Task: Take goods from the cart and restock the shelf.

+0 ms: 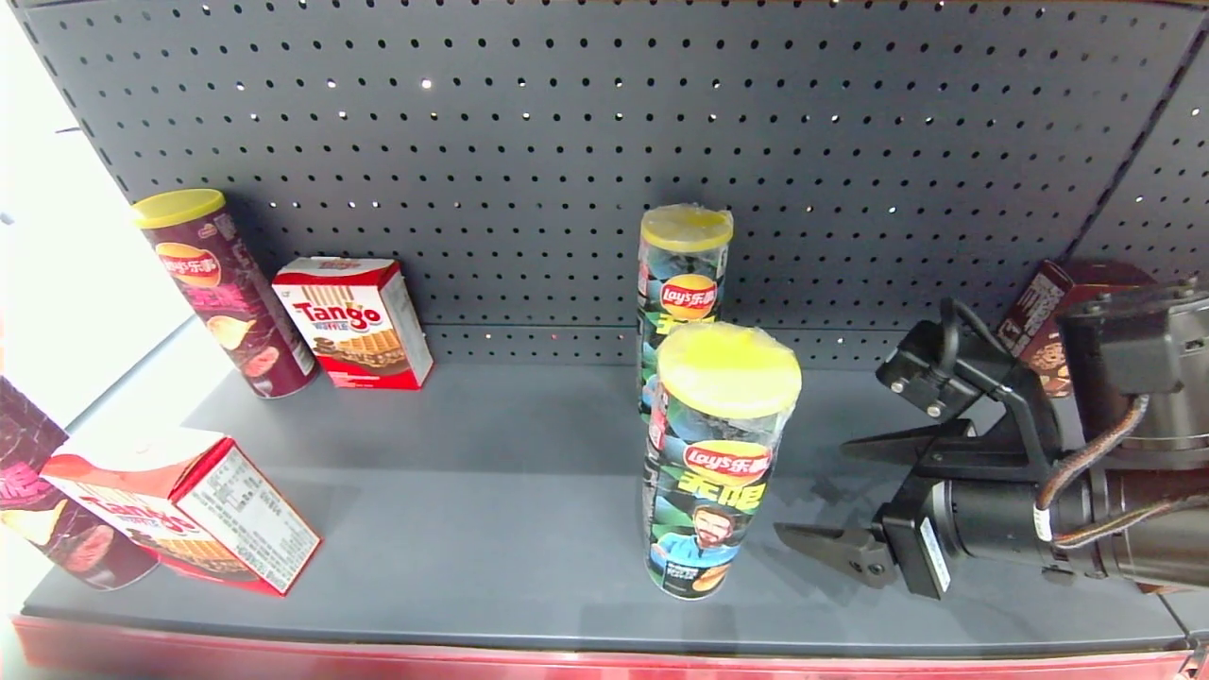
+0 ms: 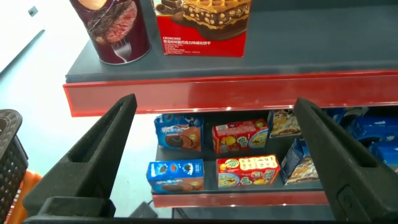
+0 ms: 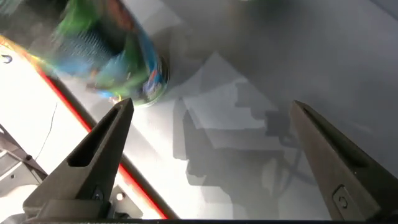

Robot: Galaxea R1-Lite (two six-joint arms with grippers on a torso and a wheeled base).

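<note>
The front green crisp tube [image 1: 713, 463] stands upright on the grey shelf [image 1: 491, 491], long axis vertical, yellow lid up, printed face outward. It sits directly ahead of a matching tube [image 1: 682, 283], probably so the pair forms a tidy file for shoppers. Just right of the front tube, clear of it, the right claw [image 1: 810, 489] is spread wide and empty. The left claw [image 2: 214, 102], also wide and empty, hangs lower and left of that tube.
</note>
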